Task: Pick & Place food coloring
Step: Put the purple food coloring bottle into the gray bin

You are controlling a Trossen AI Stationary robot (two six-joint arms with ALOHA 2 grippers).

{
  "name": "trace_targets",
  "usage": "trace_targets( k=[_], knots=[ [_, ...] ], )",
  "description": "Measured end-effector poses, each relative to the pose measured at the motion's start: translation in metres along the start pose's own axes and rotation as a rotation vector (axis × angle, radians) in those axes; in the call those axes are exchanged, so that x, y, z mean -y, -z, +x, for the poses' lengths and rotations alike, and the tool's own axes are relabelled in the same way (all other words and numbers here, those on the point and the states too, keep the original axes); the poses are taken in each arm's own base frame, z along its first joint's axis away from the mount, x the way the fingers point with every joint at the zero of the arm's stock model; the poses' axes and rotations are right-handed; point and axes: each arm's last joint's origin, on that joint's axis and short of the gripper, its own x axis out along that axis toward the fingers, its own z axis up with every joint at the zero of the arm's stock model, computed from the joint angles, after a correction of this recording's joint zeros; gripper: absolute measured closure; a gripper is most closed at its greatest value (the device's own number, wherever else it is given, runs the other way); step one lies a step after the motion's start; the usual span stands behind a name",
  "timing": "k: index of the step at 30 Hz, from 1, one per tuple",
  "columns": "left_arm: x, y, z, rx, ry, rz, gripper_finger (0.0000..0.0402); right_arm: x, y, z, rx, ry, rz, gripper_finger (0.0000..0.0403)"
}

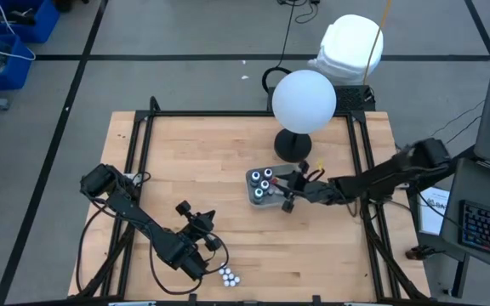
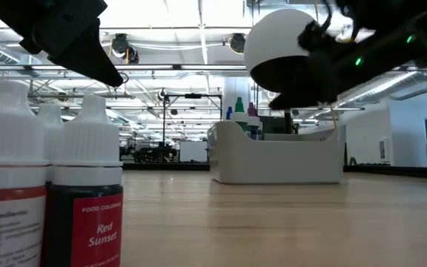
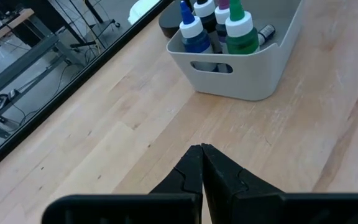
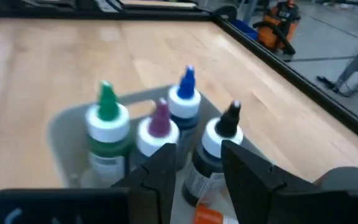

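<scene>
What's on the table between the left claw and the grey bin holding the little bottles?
Nothing: in the left wrist view, only bare wood lies between the shut left gripper and the grey bin holding the food coloring bottles.

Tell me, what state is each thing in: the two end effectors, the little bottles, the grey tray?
Left end effector: shut, empty, over bare wood.
Right end effector: open, holding nothing, just above the tray's bottles.
Tray: resting on the table, partly filled.
Tray bottles: four upright, capped, with green, purple, blue and black tips.
Table-edge bottles: upright, white caps on, not held.
</scene>
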Motion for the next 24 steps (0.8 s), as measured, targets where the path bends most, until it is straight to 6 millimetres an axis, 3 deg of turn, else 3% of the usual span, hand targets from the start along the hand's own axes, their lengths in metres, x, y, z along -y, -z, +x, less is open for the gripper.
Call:
trace_targets(
  k=[6,12,19,24],
  knots=[
    [0.0,0.0,0.0,-0.003,0.002,-0.003,0.0392,-0.016,-0.027,-0.056,0.037,-0.174,-0.022,0.0327],
    [0.007,0.003,-0.003,-0.117,0.091,0.039,0.0392,-0.043,-0.021,-0.101,0.085,-0.399,-0.09,0.0396],
    [0.032,0.008,-0.023,-0.253,0.392,0.033,0.0392,-0.052,0.005,-0.118,0.065,-0.424,-0.138,0.04],
    [0.051,0.006,-0.04,-0.17,0.552,-0.048,0.0388,-0.051,0.012,-0.118,0.083,-0.414,-0.158,0.0393]
  ],
)
